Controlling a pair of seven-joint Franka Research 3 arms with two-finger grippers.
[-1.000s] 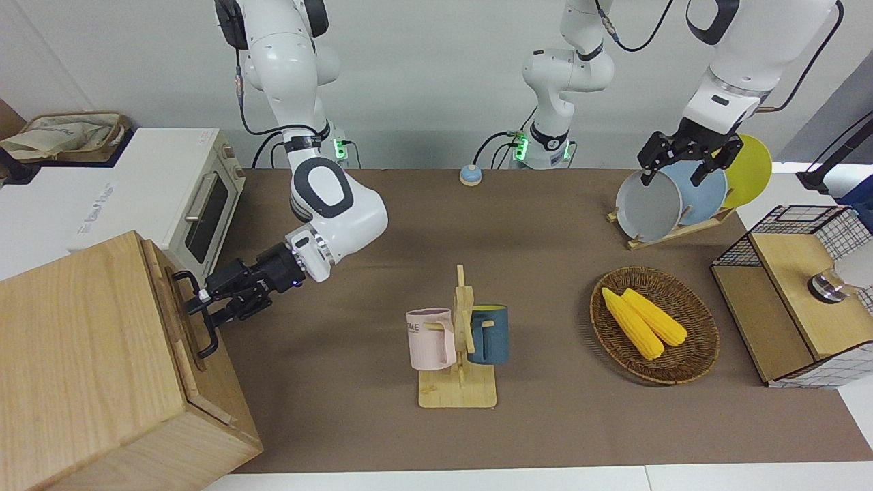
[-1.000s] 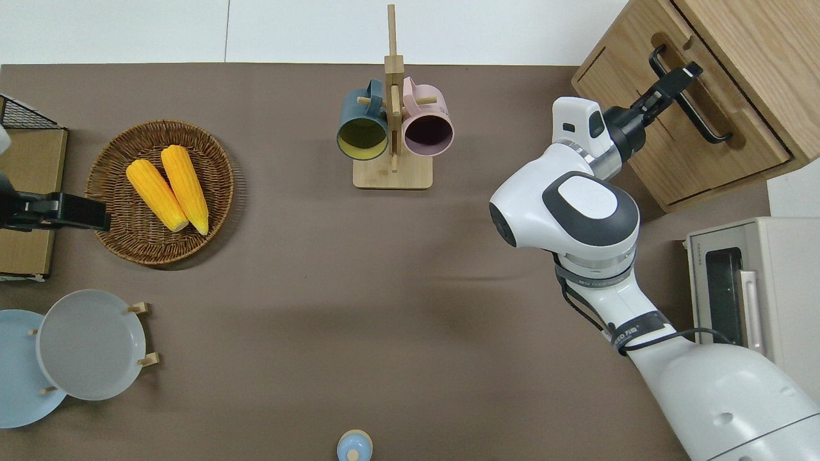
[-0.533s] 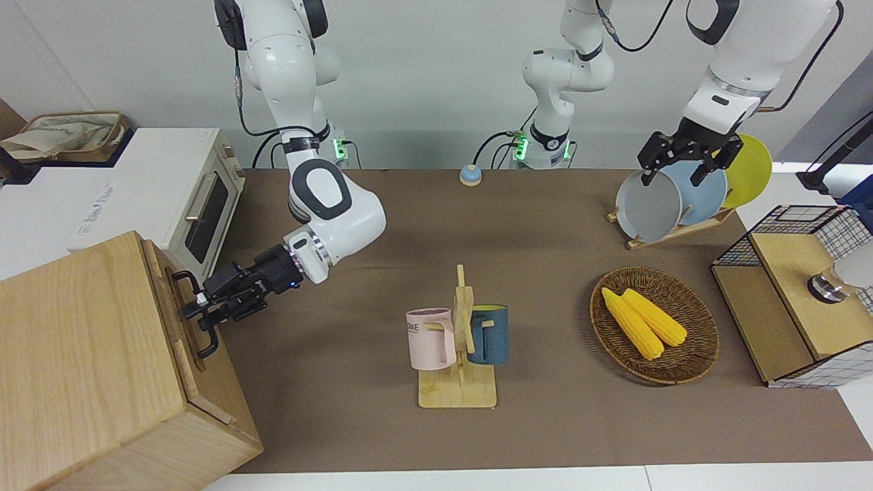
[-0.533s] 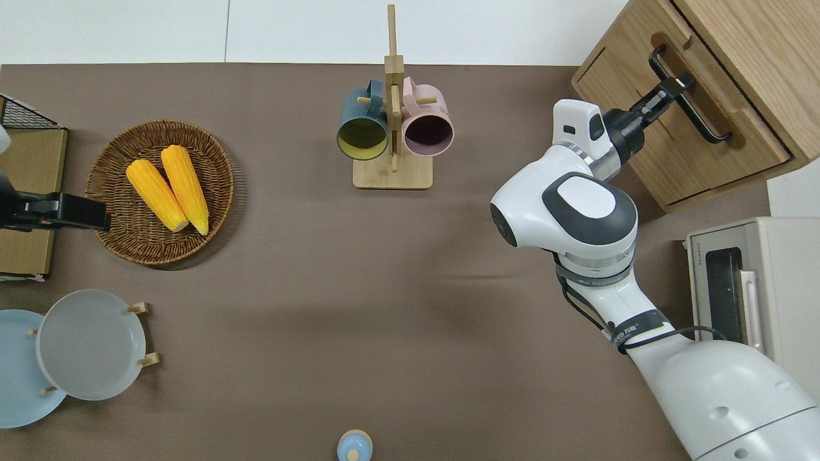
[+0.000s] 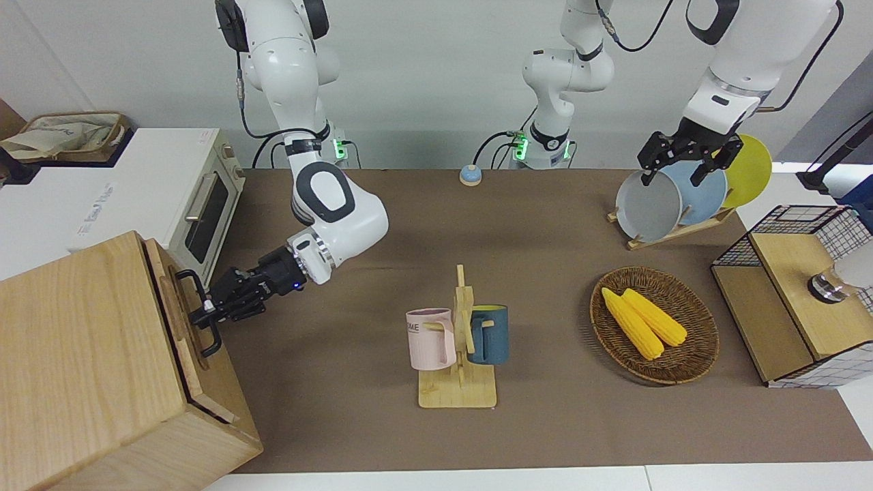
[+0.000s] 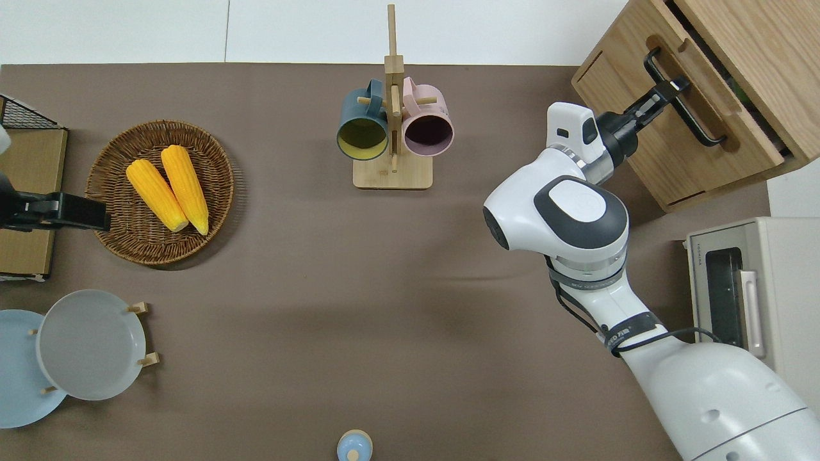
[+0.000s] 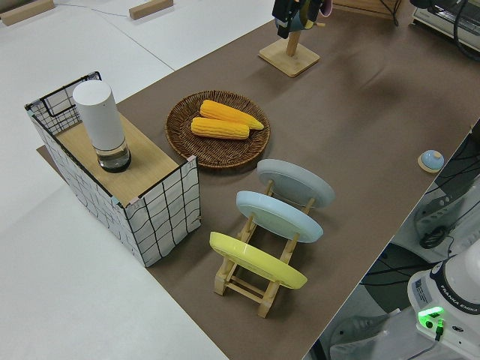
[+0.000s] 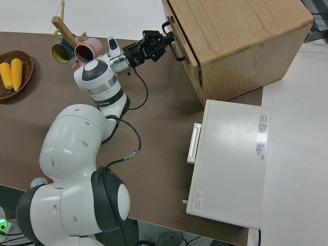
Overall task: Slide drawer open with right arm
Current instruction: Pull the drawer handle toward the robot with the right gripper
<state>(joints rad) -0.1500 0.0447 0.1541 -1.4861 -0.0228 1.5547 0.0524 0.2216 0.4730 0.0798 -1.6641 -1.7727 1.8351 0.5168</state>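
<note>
Drawer [image 6: 695, 96] now pulled slightly out versus a second ago; right gripper [image 6: 672, 86] clamped on handle [image 6: 685, 102]. Left arm parked. Pink mug [image 5: 431, 339] reads "ME".

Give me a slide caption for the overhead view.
Right claw grips the black handle of the slightly open drawer; left arm parked.

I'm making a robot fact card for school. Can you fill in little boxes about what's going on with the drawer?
arm at work: right arm
right gripper: fingers shut on the handle
handle: black bar on the drawer front
drawer: pulled out a little, a dark gap shows along its top edge
cabinet: big pale wooden box at the right arm's end of the table
neighbour: white toaster oven, nearer to the robots, door closed
left arm: parked
</note>
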